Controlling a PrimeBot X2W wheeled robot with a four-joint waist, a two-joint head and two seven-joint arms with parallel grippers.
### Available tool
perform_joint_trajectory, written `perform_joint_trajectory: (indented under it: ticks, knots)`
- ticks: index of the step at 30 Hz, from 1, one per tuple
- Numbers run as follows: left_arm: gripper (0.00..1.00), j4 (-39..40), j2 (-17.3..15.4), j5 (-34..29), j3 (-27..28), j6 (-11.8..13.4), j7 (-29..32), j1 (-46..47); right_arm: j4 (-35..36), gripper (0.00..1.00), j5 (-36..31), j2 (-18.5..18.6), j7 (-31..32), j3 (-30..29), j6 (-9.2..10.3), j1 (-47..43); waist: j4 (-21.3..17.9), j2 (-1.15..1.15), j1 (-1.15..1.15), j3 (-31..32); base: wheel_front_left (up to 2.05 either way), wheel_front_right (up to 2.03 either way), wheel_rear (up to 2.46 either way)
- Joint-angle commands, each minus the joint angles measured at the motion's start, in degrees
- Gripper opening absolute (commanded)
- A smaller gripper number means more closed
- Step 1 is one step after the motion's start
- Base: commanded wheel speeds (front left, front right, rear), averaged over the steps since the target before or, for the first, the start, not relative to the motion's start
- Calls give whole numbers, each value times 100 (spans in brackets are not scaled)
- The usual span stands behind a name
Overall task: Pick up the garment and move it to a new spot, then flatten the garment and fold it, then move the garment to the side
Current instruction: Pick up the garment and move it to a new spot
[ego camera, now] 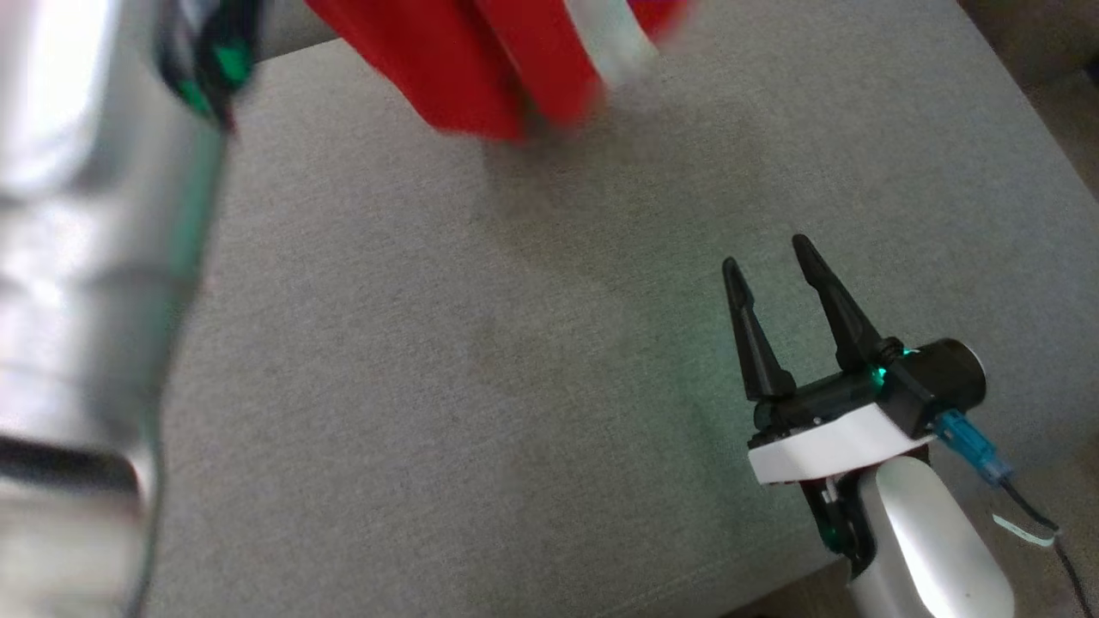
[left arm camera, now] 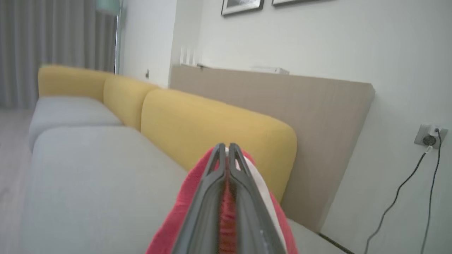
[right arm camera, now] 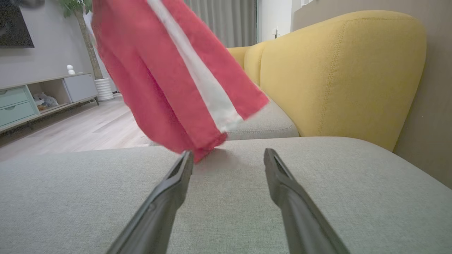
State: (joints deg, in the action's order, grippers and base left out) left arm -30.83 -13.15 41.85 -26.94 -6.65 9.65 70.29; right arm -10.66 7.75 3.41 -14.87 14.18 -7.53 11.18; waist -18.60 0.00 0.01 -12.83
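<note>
Step one: garment in transfer to new spot.
Garment [right arm camera: 169,81] is hung above the cushion's [ego camera: 429,386] far edge, pinched in the left gripper [left arm camera: 227,146]; the right gripper [ego camera: 766,253] is spread wide, empty. A flat lay-down is judged due next.

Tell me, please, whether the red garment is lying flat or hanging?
Hanging: the garment dangles over the grey cushion, pinched in the shut left hand.

The grey sofa seat [ego camera: 429,386] is wide and flat. Yellow back cushions [right arm camera: 335,70] stand right behind the seat. A second grey seat [right arm camera: 268,123] sits just beside it.
</note>
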Motion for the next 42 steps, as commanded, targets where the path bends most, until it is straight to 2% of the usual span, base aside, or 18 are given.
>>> perform_joint_trajectory:
  ticks: [1,3,8,12,13,14,17,20,26,31,35,42]
  knots:
    - [0,111,-164,81,106,-27,-86,-222,209,100,34,-53,-13,82,4,189,45,0,-1,5,0,0,0]
    - [0,56,-50,333,-1,-47,-275,-1204,178,100,-27,-53,-13,31,4,127,182,0,-1,45,0,0,0]
    - [0,-228,175,655,-269,-69,-799,-2982,61,100,-239,-53,-13,-71,4,-85,493,0,-1,129,0,0,0]
    - [0,-428,345,645,-453,-77,-1614,-3992,-41,100,-392,-53,-13,-174,4,-301,739,0,-1,257,0,0,0]
    - [30,-441,418,690,-469,-78,-1829,-4188,-59,100,-416,-53,-13,-221,4,-356,812,0,-1,302,0,0,0]
    - [100,-448,481,730,-462,-79,-2050,-4368,-75,100,-436,-53,-13,-271,4,-415,888,0,-1,343,0,0,0]
    - [100,-421,572,587,-384,-80,-2409,-4784,-137,100,-493,-53,-13,-415,4,-588,1134,0,-1,514,0,0,0]
    - [100,-169,609,274,-100,3,-2456,-5040,-173,100,-531,-53,-13,-463,4,-686,1268,0,-1,634,0,0,0]
    - [100,1439,905,-1238,1258,322,-2463,-6405,-168,100,-614,-53,-13,-571,4,-969,1574,0,-1,1006,0,0,0]
    - [100,2600,1017,-2090,2042,378,-2464,-7288,-6,100,-608,-53,-13,-485,4,-1221,1727,0,-1,1204,0,0,0]
    - [100,3231,1024,-2412,2248,579,-2464,-7724,145,100,-534,-53,-13,-416,4,-1425,1787,0,-1,1330,0,0,0]
    - [100,3465,1026,-3278,2008,788,-2464,-8163,321,100,-446,-53,-13,-490,4,-1790,1868,0,-1,1512,0,0,0]
